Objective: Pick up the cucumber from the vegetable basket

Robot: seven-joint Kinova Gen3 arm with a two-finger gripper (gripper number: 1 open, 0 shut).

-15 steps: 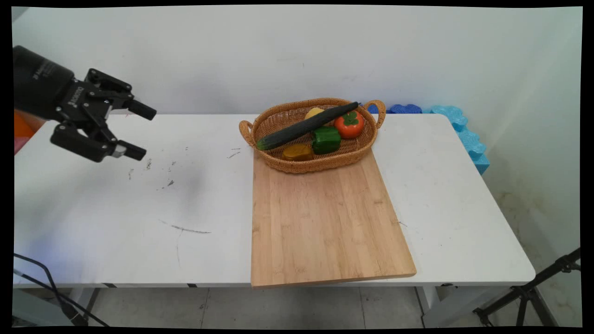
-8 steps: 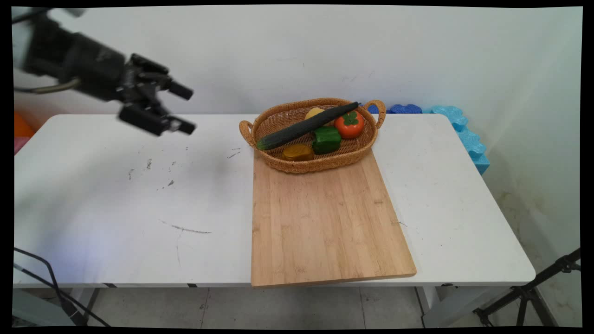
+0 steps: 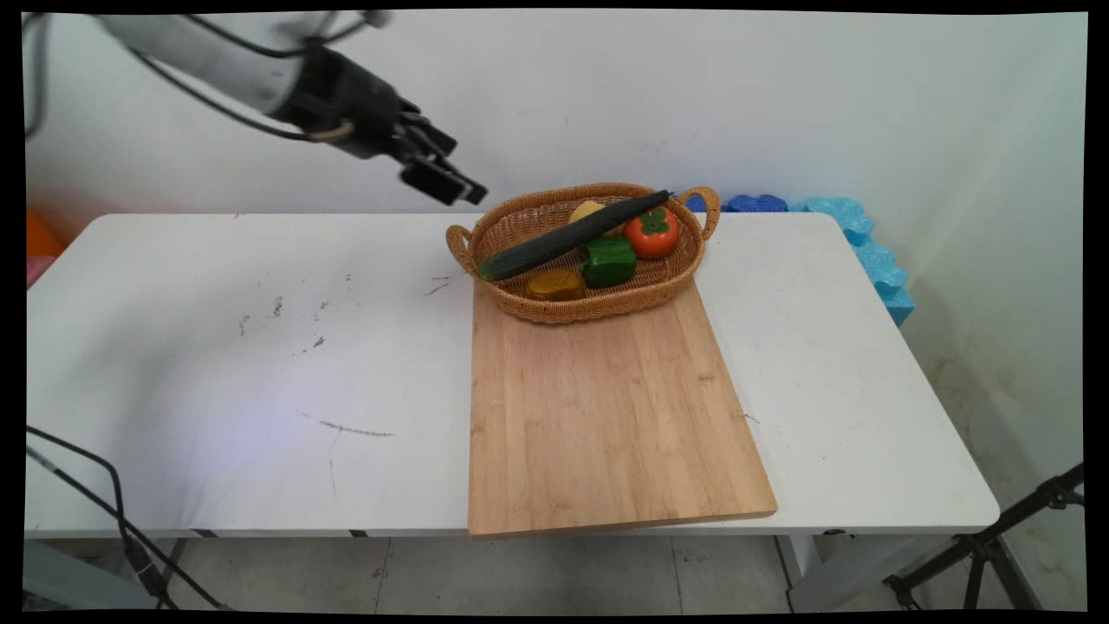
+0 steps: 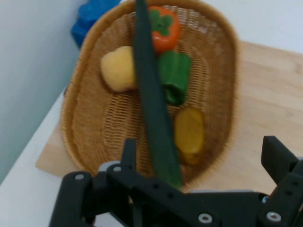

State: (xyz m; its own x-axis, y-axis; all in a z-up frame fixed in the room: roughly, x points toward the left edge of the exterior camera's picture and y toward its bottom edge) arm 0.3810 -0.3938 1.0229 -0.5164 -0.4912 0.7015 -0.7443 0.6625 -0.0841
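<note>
My black gripper (image 3: 463,170) hangs open and empty in the air, just left of and above a wicker basket (image 3: 589,310) at the table's back. In the hand view the gripper (image 4: 203,158) looks down into the basket (image 4: 232,94), its fingers (image 4: 129,151) spread wide. A long dark green cucumber (image 3: 572,236) (image 4: 154,109) lies slantwise across the basket. Under and beside it are a green pepper (image 3: 608,261) (image 4: 176,75), an orange persimmon (image 3: 652,232) (image 4: 165,28), a pale yellow fruit (image 3: 586,209) (image 4: 118,68) and a yellow-brown piece (image 3: 554,283) (image 4: 189,132).
A bamboo cutting board (image 3: 606,416) (image 4: 270,94) runs from under the basket to the table's near edge. Blue foam pieces (image 3: 866,251) (image 4: 90,19) sit at the back right corner. A tripod leg (image 3: 996,542) stands at lower right, black cables (image 3: 95,520) at lower left.
The gripper has swept from the table's left edge down and to the right, and now hangs beside the basket's left handle. The things on the table have not moved.
</note>
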